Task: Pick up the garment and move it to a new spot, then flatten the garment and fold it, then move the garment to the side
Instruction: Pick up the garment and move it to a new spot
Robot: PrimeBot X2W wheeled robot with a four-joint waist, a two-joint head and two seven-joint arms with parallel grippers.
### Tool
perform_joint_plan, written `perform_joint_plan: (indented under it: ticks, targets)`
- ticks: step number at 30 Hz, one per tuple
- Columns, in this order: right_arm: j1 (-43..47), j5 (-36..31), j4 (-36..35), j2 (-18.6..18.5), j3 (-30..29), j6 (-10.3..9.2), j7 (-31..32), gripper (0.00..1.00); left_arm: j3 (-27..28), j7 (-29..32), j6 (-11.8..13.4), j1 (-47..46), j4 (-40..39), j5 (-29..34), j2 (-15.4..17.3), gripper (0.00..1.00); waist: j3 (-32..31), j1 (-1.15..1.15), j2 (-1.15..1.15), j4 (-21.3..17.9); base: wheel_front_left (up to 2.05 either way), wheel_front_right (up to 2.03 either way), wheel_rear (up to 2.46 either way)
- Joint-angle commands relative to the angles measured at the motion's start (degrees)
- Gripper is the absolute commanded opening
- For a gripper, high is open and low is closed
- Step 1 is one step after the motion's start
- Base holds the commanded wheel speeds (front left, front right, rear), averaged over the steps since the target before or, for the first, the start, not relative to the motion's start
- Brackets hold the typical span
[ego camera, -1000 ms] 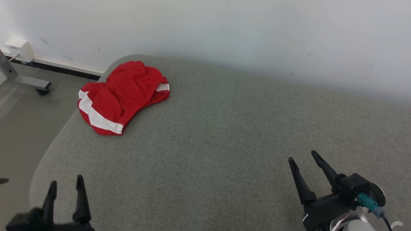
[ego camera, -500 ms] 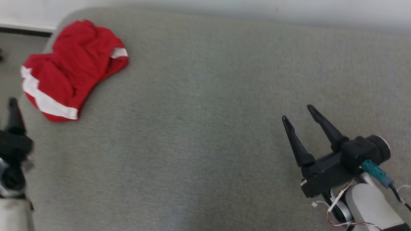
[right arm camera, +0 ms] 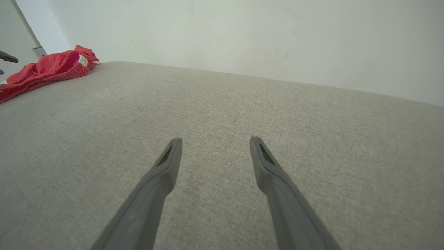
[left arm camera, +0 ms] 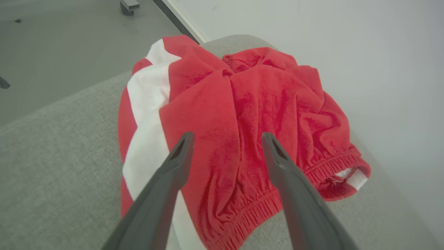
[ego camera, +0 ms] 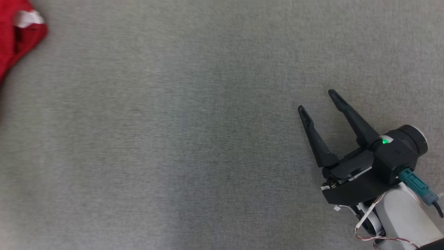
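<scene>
Red garment (left arm camera: 263, 104) crumpled mid-frame in left wrist view, upper-left corner in head view. Left gripper (left arm camera: 227, 137) spread wide, aimed at it, gripping nothing. Right gripper (ego camera: 317, 100) lower right, spread, empty, over grey cushion (ego camera: 173, 139).

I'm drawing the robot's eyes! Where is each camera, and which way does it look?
Head view: on the robot's head, looking down at the grey cushion; the open right gripper and pale forearm show, the red garment at the left edge.
Left wrist view: on the left wrist, pointing along the open left gripper at the garment, floor beyond.
Right wrist view: on the right wrist, looking across the cushion toward the wall, the right gripper in front.
Shared: all three show the garment and cushion.
</scene>
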Motion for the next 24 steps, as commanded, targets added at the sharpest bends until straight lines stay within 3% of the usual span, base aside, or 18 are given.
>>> perform_joint_plan:
  ticks: [1, 6, 13, 15, 24]
  targets:
    - [-0.6, -0.6, -0.7, -0.2, -0.4, -0.13, 0.2, 1.00, 0.1, 0.9, 1.1, -0.9, 0.0, 0.1, 0.9, 1.00, 6.1, -0.02, -0.01, -5.2, 0.00, 0.00, 0.00]
    - [0.4, -0.9, -1.7, -0.1, -1.2, -0.13, 0.3, 1.00, 0.5, 4.0, 4.5, -0.5, 0.6, -0.2, 1.1, 1.00, 6.6, -0.02, -0.01, -6.0, 0.00, 0.00, 0.00]
    - [0.7, -0.3, -1.8, 0.3, -0.9, -0.13, 0.4, 1.00, -0.4, 8.9, 6.7, 4.5, 0.2, -1.1, -2.2, 0.98, 5.0, -0.02, -0.01, -6.2, 0.00, 0.00, 0.00]
    - [0.7, -0.1, -2.0, 0.4, -0.6, -0.13, 0.6, 1.00, -0.6, 8.9, 6.8, 5.4, -0.8, -0.9, -2.3, 0.00, 4.2, -0.02, -0.01, -6.2, 0.00, 0.00, 0.00]
    - [0.9, 1.2, 0.7, 1.1, 0.7, -0.13, -0.8, 1.00, 0.2, 6.8, 5.2, 7.6, -7.9, -0.1, 0.1, 0.00, -2.8, -0.02, -0.01, -6.1, 0.00, 0.00, 0.00]
